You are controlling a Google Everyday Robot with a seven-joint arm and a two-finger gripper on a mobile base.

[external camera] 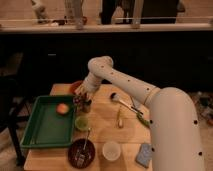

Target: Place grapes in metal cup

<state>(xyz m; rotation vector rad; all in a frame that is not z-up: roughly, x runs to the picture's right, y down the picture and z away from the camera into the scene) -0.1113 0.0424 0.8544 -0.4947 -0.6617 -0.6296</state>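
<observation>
The metal cup (87, 105) is a small dark cylinder standing on the wooden table just right of the green tray. My gripper (80, 98) is low over the cup's left rim, at the end of the white arm that reaches in from the right. A small dark maroon clump, the grapes (77, 100), shows at the gripper's tip beside the cup's rim. I cannot tell whether the grapes are held or resting there.
A green tray (45, 132) with an orange fruit (62, 108) lies at the left. A light green cup (81, 122), a dark bowl with a utensil (81, 152), a white cup (111, 150), a blue sponge (144, 155) and a brush (121, 101) also stand on the table.
</observation>
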